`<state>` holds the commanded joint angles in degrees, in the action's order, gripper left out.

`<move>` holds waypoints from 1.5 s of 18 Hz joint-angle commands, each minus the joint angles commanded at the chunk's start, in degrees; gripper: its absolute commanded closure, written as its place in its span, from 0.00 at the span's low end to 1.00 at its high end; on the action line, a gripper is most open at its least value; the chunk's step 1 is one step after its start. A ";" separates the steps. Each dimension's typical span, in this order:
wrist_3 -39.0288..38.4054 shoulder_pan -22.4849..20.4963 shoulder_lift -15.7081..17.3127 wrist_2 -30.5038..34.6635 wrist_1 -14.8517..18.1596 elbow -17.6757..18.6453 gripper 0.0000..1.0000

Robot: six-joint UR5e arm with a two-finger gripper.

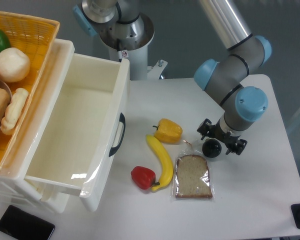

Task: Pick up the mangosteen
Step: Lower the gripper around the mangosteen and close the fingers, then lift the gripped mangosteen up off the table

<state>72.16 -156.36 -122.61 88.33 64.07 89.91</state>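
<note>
A robot arm's hand [213, 143] hangs over the mangosteen [211, 148] on the white tabletop [255, 200], just beside a bagged slice of bread [193, 176]. Fingers are spread wide open beneath the wrist, holding nothing. Closing squarely across the round, glossy fruit should prevent slipping.

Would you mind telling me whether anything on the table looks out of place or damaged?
Nothing stands out. The yellow pepper, banana, red pepper and bagged bread slice lie intact on the table. The mangosteen sits under the end effector, and the white drawer is open with nothing visible inside.
</note>
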 joint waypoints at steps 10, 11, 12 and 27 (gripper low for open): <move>-1.50 0.62 -0.88 0.09 -0.09 -0.35 0.46; -1.41 0.62 -0.79 0.17 -0.09 -0.70 0.54; -1.32 0.53 -0.79 0.26 -0.09 -0.70 0.61; 2.28 0.44 -0.26 -2.98 0.00 -6.93 0.80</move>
<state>74.44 -155.92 -122.87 85.35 64.07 82.98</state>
